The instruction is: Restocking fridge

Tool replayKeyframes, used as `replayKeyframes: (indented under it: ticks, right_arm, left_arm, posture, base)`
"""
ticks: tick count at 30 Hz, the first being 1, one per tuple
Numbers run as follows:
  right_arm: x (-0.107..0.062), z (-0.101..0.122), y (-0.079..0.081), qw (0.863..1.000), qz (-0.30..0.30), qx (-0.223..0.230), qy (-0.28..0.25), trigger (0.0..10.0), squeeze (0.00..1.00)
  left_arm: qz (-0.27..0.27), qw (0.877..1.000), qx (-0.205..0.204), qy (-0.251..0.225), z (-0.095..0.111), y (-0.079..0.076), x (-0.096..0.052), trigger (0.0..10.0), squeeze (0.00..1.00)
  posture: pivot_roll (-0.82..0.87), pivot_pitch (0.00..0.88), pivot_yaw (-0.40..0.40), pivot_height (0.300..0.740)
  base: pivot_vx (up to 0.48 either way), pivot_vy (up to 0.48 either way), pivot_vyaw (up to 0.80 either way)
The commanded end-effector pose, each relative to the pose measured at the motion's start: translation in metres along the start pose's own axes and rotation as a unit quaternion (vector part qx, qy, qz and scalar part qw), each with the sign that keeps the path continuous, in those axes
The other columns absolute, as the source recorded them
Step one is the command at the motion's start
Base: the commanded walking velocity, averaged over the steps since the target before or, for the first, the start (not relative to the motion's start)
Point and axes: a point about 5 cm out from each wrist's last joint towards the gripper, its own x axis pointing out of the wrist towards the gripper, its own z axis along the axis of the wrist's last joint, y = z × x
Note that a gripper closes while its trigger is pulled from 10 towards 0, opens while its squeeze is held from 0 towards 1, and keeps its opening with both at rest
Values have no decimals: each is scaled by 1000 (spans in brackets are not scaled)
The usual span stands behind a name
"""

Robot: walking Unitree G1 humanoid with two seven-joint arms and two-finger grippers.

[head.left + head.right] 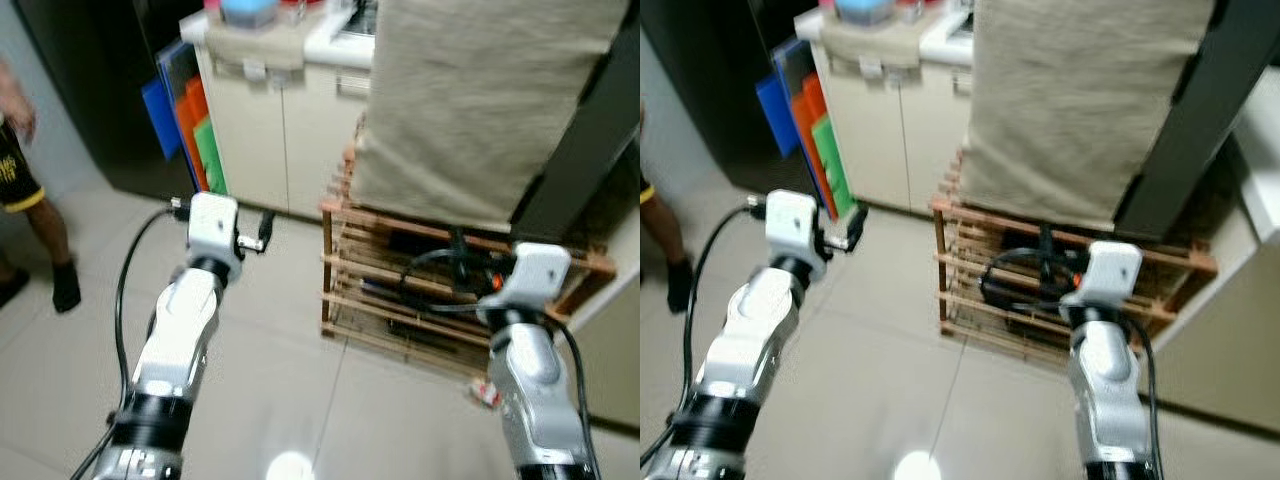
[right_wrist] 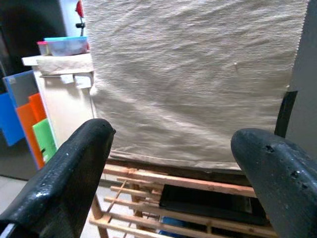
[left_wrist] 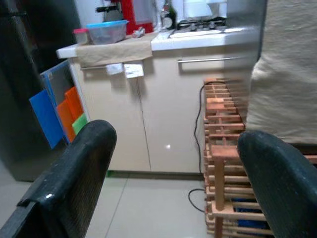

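Fridge (image 3: 22,84): we are seeing its dark front well off to the left of our left gripper (image 3: 173,183), beyond the cream cabinet (image 3: 163,119).

We are holding both arms out in front of us, with nothing in either pincer. The left gripper is spreading its 2 black fingers (image 3: 69,183) wide, pointing at the cabinet, where blue, orange and green boards (image 3: 59,111) are leaning between it and the fridge. A clear box with a blue lid (image 3: 105,31) is sitting on the counter above. The right gripper (image 2: 173,183) is also standing wide, facing a wooden slatted rack (image 2: 163,198) just ahead, with a beige cloth (image 2: 198,79) hanging over what stands on it. A person's leg (image 1: 45,235) is standing far to the left of our left gripper.
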Motion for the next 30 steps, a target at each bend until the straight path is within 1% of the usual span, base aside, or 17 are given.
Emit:
replayKeyframes:
  ticks: [1, 8, 19, 26, 28, 30]
  right_arm:
    - [0, -1, -2, 1000, -2, -4, 2, 10000, 0]
    - [2, 0, -3, 1000, -1, -6, 2, 10000, 0]
    - [-2, 1, -5, 1000, 0, -11, -2, 10000, 0]
    - [-3, 1, -7, 1000, -3, -11, -3, 10000, 0]
    - [-2, 1, -7, 1000, -4, -11, -4, 10000, 0]
    - [0, 2, -7, 1000, -7, -14, -3, 10000, 0]
  left_arm:
    - [-8, 1000, 1, 3, -1, -2, 0, 10000, 0]
    - [-12, 1000, 0, 5, -3, -3, 0, 10000, 0]
    - [-22, 1000, 1, 7, -5, -7, 1, 10000, 0]
    - [-19, 1000, 0, 4, -4, -7, 1, 10000, 0]
    - [-17, 1000, 7, 3, -4, -6, 1, 10000, 0]
    - [-15, 1000, 13, 4, -4, -6, 2, 10000, 0]
  posture:
    - [-91, 0, 39, 740]
    - [-93, 0, 35, 740]
    - [-101, 0, 34, 740]
    - [-101, 0, 35, 740]
    - [-101, 0, 37, 740]
    - [-101, 0, 37, 740]
  base:
    - [371, 307, 0]
    - [369, 306, 0]
    - [370, 305, 0]
    - [361, 315, 0]
    - [259, 405, 0]
    - [0, 0, 0]
